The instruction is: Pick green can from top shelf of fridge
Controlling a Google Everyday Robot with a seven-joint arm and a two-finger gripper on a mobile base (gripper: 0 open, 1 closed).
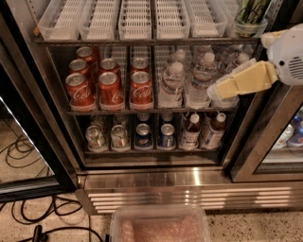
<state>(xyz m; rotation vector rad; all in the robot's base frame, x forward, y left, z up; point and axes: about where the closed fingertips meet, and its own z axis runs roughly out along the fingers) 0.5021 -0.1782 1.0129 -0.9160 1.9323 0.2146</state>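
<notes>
The fridge (156, 182) stands open in front of me. Its top shelf (142, 41) carries a row of white slotted trays. The green can (252, 13) stands in the far right tray, with its top cut off by the frame edge. My gripper (223, 88), cream-coloured on a white arm, reaches in from the right. It hangs in front of the water bottles on the middle shelf, below and to the left of the green can, and does not touch it.
Red cola cans (111, 87) and water bottles (171, 82) fill the middle shelf. Small cans (119, 137), blue cans (166, 136) and bottles (190, 130) fill the lower one. The black door frame (33, 142) stands at left, with cables (28, 212) on the floor. A plastic bin (160, 229) sits at the bottom.
</notes>
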